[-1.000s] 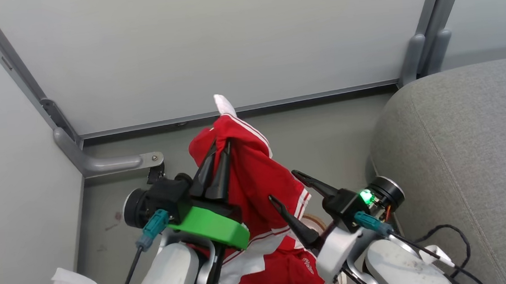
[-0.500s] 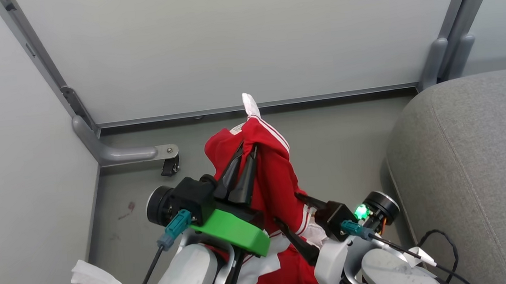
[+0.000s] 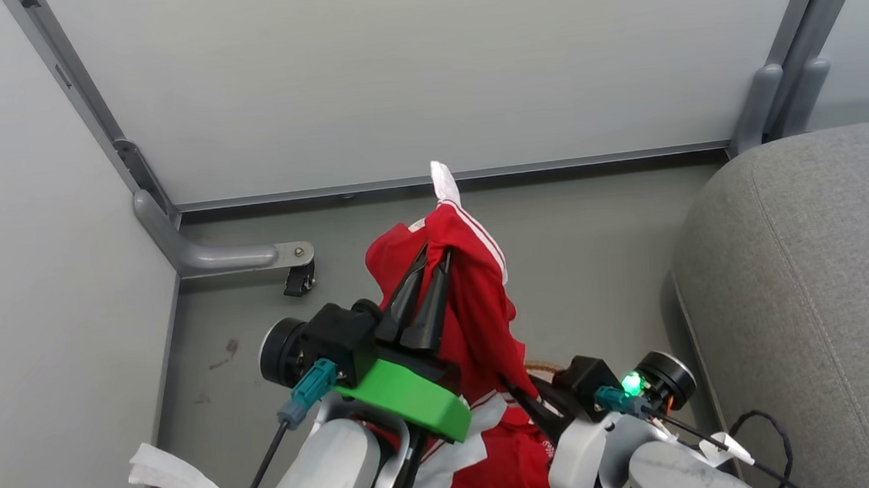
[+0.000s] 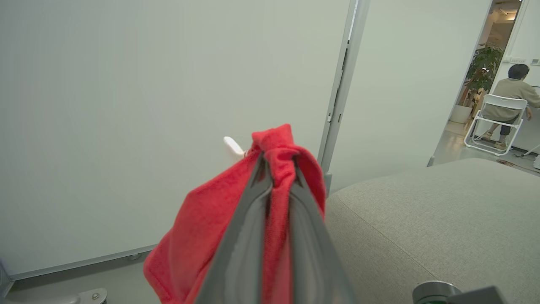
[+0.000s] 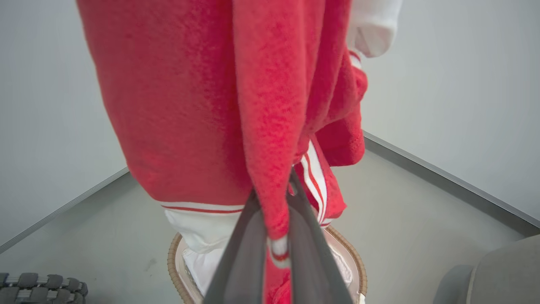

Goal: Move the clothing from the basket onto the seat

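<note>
Clothing [image 3: 478,310] hangs in mid-air just beside the seat [image 3: 833,282] in the head view, not touching its cushion. The left gripper [image 3: 435,253] pinches the top fold, and the right gripper [image 3: 520,396] sits lower and nearer the seat, half buried in red cloth.

In the left wrist view, both fingers clamp the clothing [image 4: 211,228], with the seat [image 4: 422,219] behind.

In the right wrist view, the right gripper [image 5: 274,185] is closed on a hanging strip of clothing [image 5: 190,105]. The basket [image 5: 173,261] stands below, near the seat [image 5: 506,270].

Office-like space: wheeled partition panels [image 3: 390,69], grey sofa [image 3: 833,282], potted plant [image 4: 481,67], person [image 4: 512,90] seated on folding chair [image 4: 506,102].
</note>
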Motion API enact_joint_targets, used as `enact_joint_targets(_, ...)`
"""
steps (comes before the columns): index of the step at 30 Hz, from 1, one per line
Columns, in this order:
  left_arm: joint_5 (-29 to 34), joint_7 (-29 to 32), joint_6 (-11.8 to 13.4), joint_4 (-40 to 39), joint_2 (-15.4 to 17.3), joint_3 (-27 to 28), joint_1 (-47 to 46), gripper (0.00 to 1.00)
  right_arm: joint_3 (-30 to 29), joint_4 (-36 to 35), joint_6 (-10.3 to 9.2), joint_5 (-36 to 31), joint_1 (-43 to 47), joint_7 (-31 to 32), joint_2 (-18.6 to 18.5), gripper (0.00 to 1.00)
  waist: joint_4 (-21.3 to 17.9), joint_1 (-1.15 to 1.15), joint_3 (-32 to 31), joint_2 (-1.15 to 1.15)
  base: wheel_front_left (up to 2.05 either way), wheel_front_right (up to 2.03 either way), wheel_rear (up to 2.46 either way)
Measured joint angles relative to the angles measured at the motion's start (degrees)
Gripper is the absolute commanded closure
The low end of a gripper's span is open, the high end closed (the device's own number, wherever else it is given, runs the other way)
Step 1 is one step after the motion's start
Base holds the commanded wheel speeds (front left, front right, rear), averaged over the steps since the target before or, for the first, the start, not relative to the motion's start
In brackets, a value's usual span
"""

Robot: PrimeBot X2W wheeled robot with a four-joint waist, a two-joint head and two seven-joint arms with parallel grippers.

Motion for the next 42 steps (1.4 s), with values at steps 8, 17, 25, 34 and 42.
enact_joint_targets(8, -0.01, 0.01, 0.00, 0.47, 0.00, 0.56, 0.18, 1.00, 0.57, 1.63, 0.00, 0.91, 1.48, -0.05, 0.01, 1.00, -0.52, 0.00, -0.26, 0.00, 0.00, 0.00, 0.00)
enact_joint_targets(17, 0.04, 0.18, 0.00, 0.86, 0.00, 1.46, 0.74, 1.00, -0.51, 1.90, 0.00, 1.46, 3.03, -0.07, 0.13, 1.00, -1.45, 0.00, -0.45, 0.00, 0.00, 0.00, 0.00)
enact_joint_targets(25, 0.98, 0.00, 0.62, 0.98, -0.01, 3.16, 1.01, 0.00, -4.63, -1.11, 0.00, 0.66, 4.33, -0.04, 0.07, 1.00, -3.76, 0.00, 0.00, 0.00, 0.00, 0.00, 0.00)
enact_joint_targets(34, 4.03, -0.01, -0.18, 2.43, -0.01, 6.55, 2.96, 0.00, -13.73, -11.57, 0.00, 0.45, 6.74, 0.02, -0.02, 1.00, -9.36, 0.00, 0.49, 0.00, 0.00, 0.00, 0.00)
enact_joint_targets(42, 5.98, -0.01, -1.29, 2.91, -0.04, 9.69, 5.39, 0.00, -21.73, -21.16, 0.00, -0.58, 7.99, 0.02, -0.04, 1.00, -17.60, 0.00, 1.25, 0.00, 0.00, 0.00, 0.00)
